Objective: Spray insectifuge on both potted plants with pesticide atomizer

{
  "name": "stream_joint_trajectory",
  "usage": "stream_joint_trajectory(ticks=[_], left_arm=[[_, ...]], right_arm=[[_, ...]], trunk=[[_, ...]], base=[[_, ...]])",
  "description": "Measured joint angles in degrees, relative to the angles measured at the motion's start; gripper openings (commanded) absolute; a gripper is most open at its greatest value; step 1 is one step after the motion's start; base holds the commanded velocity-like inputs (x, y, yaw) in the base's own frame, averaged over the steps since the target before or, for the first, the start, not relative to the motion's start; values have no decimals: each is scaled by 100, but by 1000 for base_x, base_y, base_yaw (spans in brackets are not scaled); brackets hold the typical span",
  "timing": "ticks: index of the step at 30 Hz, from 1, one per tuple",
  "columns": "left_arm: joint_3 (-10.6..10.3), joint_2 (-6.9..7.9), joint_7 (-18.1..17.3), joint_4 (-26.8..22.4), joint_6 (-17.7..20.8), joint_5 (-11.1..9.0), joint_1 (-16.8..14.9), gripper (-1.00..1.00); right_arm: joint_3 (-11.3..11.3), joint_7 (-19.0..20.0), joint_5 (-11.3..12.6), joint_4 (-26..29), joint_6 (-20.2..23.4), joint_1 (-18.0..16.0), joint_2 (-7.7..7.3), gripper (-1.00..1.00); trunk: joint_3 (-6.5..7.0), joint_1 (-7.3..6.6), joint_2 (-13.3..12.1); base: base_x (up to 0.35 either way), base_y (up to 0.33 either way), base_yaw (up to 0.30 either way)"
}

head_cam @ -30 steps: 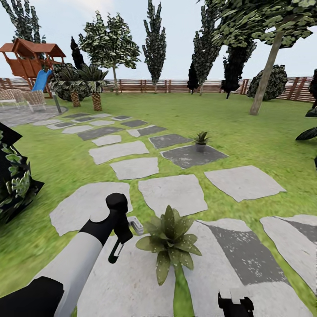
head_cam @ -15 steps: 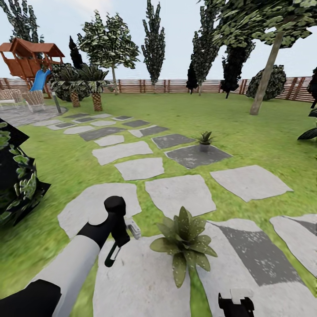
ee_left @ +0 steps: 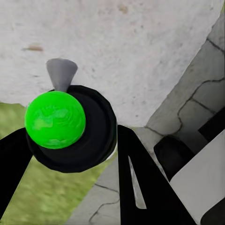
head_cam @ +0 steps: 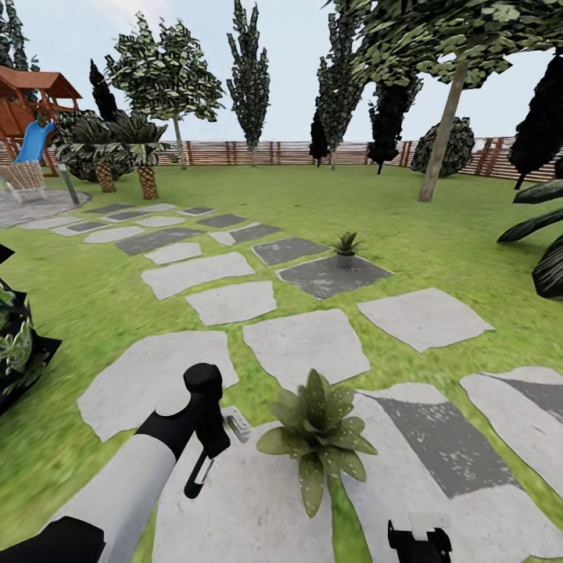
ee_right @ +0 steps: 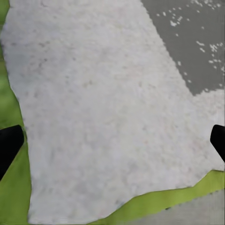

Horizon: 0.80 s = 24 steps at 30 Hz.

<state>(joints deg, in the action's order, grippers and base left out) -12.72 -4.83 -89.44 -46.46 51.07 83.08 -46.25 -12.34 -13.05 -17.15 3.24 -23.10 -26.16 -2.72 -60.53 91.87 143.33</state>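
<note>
My left gripper (head_cam: pixel 213 438) is shut on the pesticide atomizer (head_cam: pixel 234 424), whose light grey nozzle head pokes toward the near potted plant (head_cam: pixel 317 428). In the left wrist view the atomizer (ee_left: pixel 65 126) appears end-on as a dark round body with a bright green centre and a grey nozzle tip, with black fingers (ee_left: pixel 140 187) on both sides. This plant stands between stepping stones just right of the nozzle. The second potted plant (head_cam: pixel 346 246) sits farther off on a dark stone. My right gripper (head_cam: pixel 418 541) hangs open low over a pale stone (ee_right: pixel 108 103).
Grey stepping stones (head_cam: pixel 305 344) cross the lawn toward a playhouse (head_cam: pixel 31 102) at far left. A dark broad-leaved plant (head_cam: pixel 12 344) stands close on the left, dark leaves (head_cam: pixel 543 250) on the right. A slat fence (head_cam: pixel 258 152) and trees ring the garden.
The whole picture has swung sideways and back, so the camera moved. My left gripper with the atomizer sits slightly lower in the picture, still beside the near plant.
</note>
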Motion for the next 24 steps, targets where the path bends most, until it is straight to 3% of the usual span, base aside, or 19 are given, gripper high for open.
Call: stream_joint_trajectory(ticks=[9,13,18,24], left_arm=[[-6,-8,1,0,0,-18,45,-100],[-12,-8,1,-1,0,11,150,-100],[18,20,2,-6,0,41,294,-100],[28,259,2,-5,1,-5,302,-100]], right_arm=[[1,-9,0,0,-1,-2,0,100],[0,-10,0,0,-1,-2,0,100],[1,-10,-1,1,-2,1,-1,100],[1,-3,-1,-1,-2,1,-1,100]], trunk=[[0,-1,0],[0,2,0],[0,2,0],[0,2,0]], base=[[248,155,0],[64,6,-14],[4,0,-216],[0,0,-259]])
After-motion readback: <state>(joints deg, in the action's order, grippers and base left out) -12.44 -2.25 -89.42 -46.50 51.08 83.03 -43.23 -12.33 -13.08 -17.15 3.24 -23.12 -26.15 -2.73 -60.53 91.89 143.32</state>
